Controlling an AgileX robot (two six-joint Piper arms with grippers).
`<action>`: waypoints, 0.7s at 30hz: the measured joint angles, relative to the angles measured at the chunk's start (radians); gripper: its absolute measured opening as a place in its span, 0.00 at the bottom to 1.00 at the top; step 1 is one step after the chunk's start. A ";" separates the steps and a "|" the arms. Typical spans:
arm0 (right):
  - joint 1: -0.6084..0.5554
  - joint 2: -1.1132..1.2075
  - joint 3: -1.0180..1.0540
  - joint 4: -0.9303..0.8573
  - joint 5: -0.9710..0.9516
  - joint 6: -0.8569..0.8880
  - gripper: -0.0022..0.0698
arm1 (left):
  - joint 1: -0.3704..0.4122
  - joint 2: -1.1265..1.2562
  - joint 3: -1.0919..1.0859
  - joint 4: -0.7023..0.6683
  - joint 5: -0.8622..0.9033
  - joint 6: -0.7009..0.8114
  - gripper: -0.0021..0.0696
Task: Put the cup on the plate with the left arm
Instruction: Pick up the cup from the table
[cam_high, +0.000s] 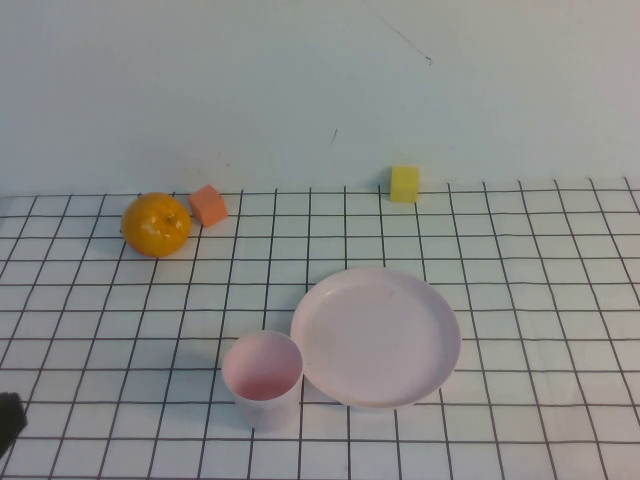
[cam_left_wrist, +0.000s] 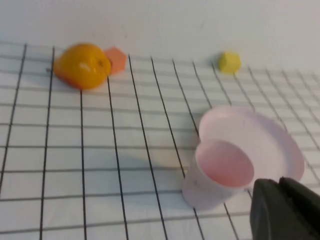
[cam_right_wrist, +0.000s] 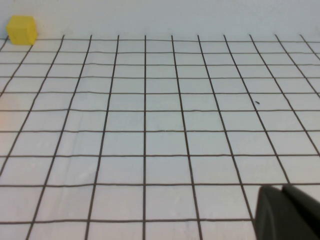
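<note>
While the gridded counter (cam_high: 520, 300) carried everything, the plate (cam_high: 376, 336) lay near its front middle, and the cup (cam_high: 263, 380) stood upright just beside the plate's left front rim, not on it. An orange (cam_high: 156, 224) sat well back to the left. The left tool (cam_left_wrist: 287, 210) held nothing near the cup, and the right tool (cam_right_wrist: 287, 212) hung over bare grid; both were fully shut.

1. No text, label, brand, number or sign can be read anywhere.
2. The tablecloth (cam_high: 520, 300) carries only a black grid (plain lines, no writing).
</note>
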 joint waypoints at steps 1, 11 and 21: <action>0.000 0.000 0.000 0.000 0.000 0.000 0.03 | 0.000 0.048 -0.017 -0.007 0.031 0.038 0.03; 0.000 0.000 0.000 0.000 0.000 0.000 0.03 | 0.000 0.389 -0.188 -0.118 0.108 0.129 0.20; 0.000 0.000 0.000 0.000 0.000 0.000 0.03 | 0.000 0.651 -0.340 -0.340 0.165 0.407 0.69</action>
